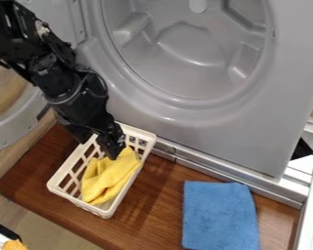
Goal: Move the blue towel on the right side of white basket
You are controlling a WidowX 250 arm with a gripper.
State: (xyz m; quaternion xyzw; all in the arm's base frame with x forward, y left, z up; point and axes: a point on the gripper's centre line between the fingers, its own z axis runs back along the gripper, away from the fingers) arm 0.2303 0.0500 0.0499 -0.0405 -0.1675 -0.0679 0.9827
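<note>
Camera view places the blue towel flat on the brown board, well right of the white basket. We judge it light, soft and limp; we should pinch its upper edge into a fold. The gripper, at the basket, stands wide open.

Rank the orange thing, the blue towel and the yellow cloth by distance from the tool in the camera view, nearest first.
1. Yellow cloth: just below the tool, in the basket.
2. Blue towel: right of the basket, on the wooden surface.
3. Orange thing: bottom left corner.
</note>
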